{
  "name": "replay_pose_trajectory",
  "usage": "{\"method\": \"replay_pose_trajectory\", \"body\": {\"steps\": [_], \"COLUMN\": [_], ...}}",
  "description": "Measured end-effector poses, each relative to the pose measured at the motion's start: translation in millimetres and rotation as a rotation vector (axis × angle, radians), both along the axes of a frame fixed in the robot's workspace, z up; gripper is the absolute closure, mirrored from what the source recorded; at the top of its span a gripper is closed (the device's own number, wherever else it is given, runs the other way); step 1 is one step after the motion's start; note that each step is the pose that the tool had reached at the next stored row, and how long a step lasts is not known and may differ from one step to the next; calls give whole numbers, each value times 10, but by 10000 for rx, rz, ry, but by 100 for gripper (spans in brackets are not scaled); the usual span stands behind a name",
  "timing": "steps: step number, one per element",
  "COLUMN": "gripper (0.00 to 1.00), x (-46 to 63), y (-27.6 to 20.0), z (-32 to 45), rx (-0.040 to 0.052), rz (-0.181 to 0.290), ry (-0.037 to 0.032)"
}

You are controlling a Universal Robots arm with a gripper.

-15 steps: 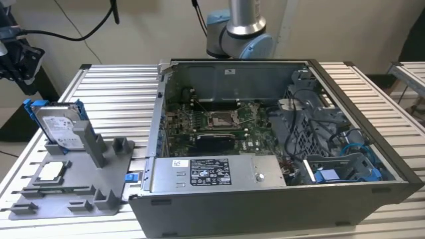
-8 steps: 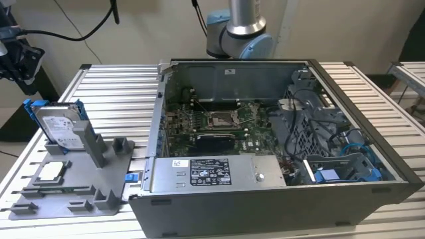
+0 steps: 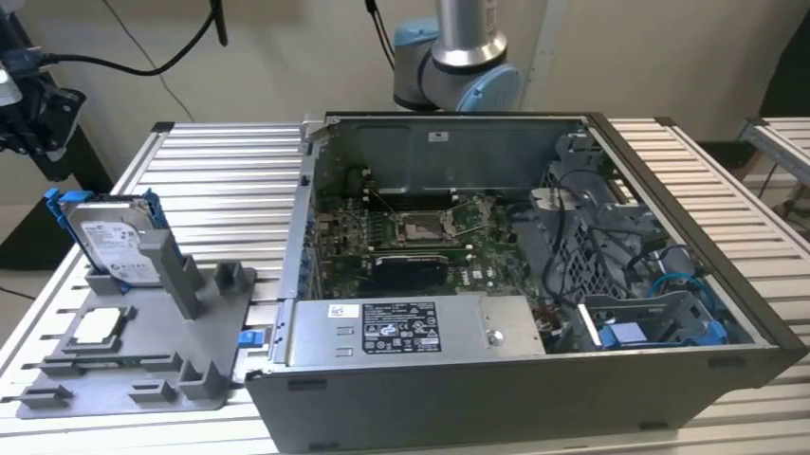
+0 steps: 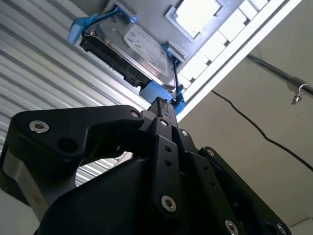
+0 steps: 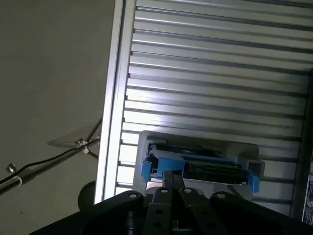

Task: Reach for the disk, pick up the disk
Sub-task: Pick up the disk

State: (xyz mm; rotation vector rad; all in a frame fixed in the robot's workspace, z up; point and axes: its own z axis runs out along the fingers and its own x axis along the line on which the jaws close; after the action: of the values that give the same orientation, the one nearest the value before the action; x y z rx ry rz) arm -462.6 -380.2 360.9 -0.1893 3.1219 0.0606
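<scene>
Ribbed aluminium table, disk standing on edge at nine o'clock of the PC case. Gripper clenched, empty, aimed at it. Probably hefty, rigid, slick; I'd pinch the blue frame.

- The exterior view sat high in front of the open computer case. It looked down across the desk toward the arm at the far edge.
- The second wrist view looked from close behind the gripper and along it, with the disk near.
- The first wrist view looked past the gripper, down at the slatted desk and the floor beside it.
- All three views shared the disk and the desk around it, which I saw at the exterior view's left.
</scene>
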Motion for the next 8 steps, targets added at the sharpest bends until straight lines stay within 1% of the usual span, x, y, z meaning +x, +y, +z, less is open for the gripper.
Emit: {"method": "replay_pose_trajectory", "body": {"steps": [2,3,4,5,8], "gripper": [100,100,100,100,100], "x": [0,4,15,33,52], "y": [0,0,0,0,0], "z": [0,0,0,0,0], "rx": [0,0,0,0,0], "rz": [638,1284,1639,1913,2214], "ry": [-2,-3,-2,-2,-3]}}
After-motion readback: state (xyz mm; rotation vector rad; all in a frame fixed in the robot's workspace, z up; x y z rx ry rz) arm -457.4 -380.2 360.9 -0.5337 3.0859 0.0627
